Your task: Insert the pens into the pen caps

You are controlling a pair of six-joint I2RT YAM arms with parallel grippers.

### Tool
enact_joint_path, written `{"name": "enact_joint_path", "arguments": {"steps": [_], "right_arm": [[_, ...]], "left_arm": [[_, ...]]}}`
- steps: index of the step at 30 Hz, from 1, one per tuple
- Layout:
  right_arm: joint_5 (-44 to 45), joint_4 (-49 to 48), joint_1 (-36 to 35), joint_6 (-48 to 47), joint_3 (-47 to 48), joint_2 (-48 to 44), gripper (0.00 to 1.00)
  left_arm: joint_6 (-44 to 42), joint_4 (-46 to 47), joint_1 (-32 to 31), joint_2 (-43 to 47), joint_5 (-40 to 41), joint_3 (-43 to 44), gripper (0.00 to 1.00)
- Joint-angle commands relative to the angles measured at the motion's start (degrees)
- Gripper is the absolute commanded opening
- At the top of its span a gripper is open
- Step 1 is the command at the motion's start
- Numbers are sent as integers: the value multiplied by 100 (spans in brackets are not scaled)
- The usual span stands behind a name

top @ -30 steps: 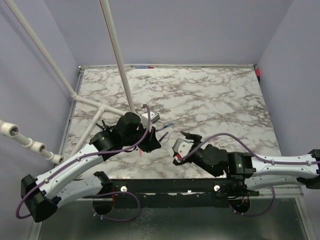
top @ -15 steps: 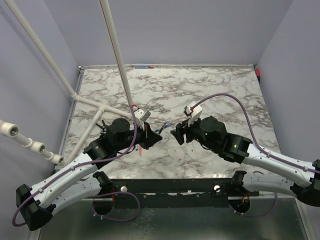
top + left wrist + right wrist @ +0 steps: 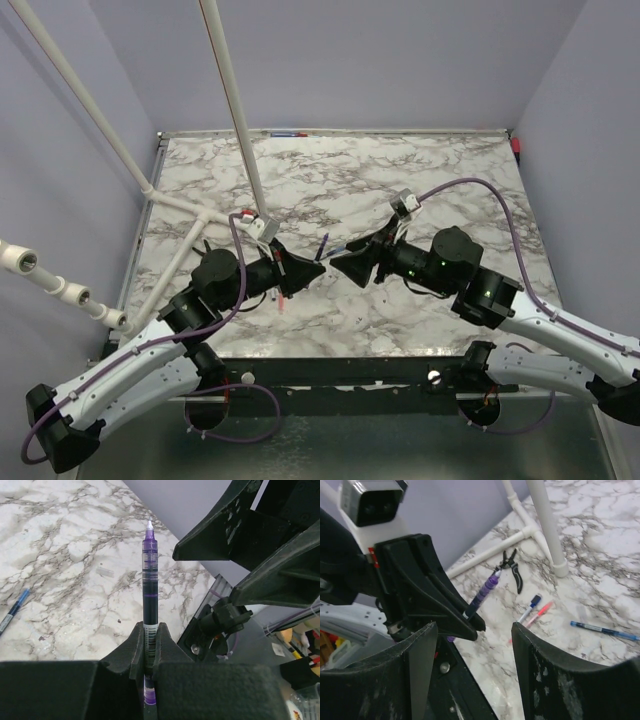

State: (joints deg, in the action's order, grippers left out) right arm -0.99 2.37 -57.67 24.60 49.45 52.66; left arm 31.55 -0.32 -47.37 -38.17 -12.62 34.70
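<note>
My left gripper (image 3: 149, 630) is shut on a dark purple pen (image 3: 149, 580) and holds it above the table with its bare tip pointing to the back of the table. In the top view the left gripper (image 3: 312, 268) and the right gripper (image 3: 340, 264) face each other almost tip to tip, with the pen (image 3: 322, 246) between them. My right gripper (image 3: 474, 630) is open and empty, and the purple pen (image 3: 485, 591) shows just beyond its fingers. A red pen (image 3: 540, 612), a blue-capped pen (image 3: 529, 608) and a blue pen (image 3: 600, 628) lie on the marble. I see no loose cap clearly.
White pipes (image 3: 232, 110) rise from the left of the marble table (image 3: 440, 180), joined by a tee fitting (image 3: 530, 530). A black plier-like tool (image 3: 514, 569) lies near the pipe foot. A small clear piece (image 3: 105, 571) lies on the marble. The table's front edge (image 3: 340, 358) is close below both grippers.
My right arm has lifted a little and turned at the wrist. My left gripper has lifted and turned right, with the pen in it.
</note>
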Motion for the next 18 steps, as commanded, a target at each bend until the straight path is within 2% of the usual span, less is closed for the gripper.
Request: {"name": "enact_joint_path", "arguments": {"steps": [1,7,18], "right_arm": [[-331,-477,28,468,106,-72,63],[-373,-388,28,589,381,131,61],[-821,-1034,28,772,348,169,57]], "left_arm": [[390,760,-17,152,-361,-142,0],[599,1202,-23,293,-613,-222,0],[713,1607,-14,186,-1031,-279,0]]}}
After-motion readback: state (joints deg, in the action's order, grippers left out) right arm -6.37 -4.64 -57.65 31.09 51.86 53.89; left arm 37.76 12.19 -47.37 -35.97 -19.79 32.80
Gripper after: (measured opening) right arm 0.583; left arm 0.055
